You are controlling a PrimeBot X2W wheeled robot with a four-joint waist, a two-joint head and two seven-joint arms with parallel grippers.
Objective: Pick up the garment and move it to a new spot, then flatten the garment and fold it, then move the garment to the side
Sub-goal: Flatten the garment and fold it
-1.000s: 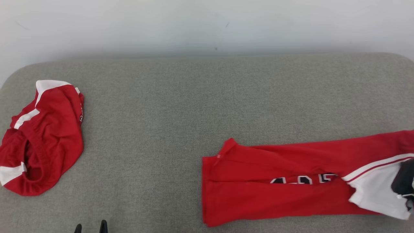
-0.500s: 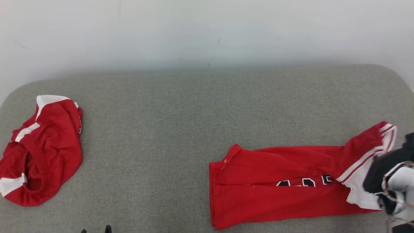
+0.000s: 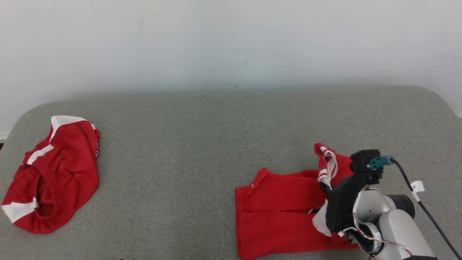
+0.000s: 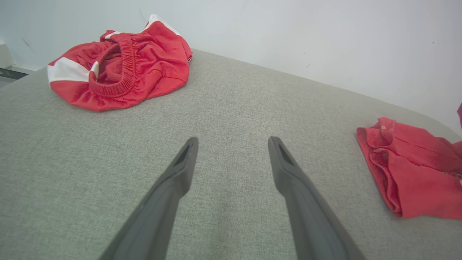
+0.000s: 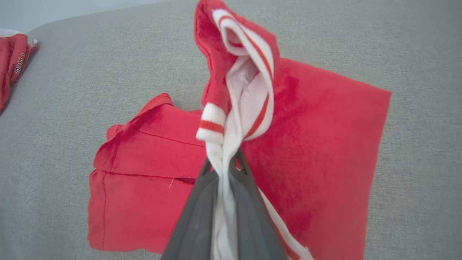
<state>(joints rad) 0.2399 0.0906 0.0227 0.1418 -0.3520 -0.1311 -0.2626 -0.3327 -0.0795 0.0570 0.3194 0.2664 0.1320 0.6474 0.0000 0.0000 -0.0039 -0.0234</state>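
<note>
The garment (image 3: pixel 278 213) is a red jersey with white, red-striped trim, lying in a long strip at the right front of the grey cushion (image 3: pixel 202 144). My right gripper (image 3: pixel 323 185) is shut on its white striped end (image 3: pixel 326 164), holding that end up over the middle of the strip. In the right wrist view the trim (image 5: pixel 249 72) rises bunched out of the shut fingers (image 5: pixel 195 216), with the red cloth (image 5: pixel 306 151) spread below. My left gripper (image 4: pixel 232 141) hovers open over bare cushion, the garment's folded edge (image 4: pixel 408 169) off to its right.
Crumpled red shorts (image 3: pixel 54 177) with white panels lie at the cushion's far left, seen as well from the left wrist (image 4: pixel 122 61). A pale wall (image 3: pixel 231 43) runs behind the cushion. Bare grey cushion lies between the two red pieces.
The head camera has tilted up, so everything sits lower in the picture. My right gripper has lifted the striped end and carried it left over the garment, shortening the strip.
</note>
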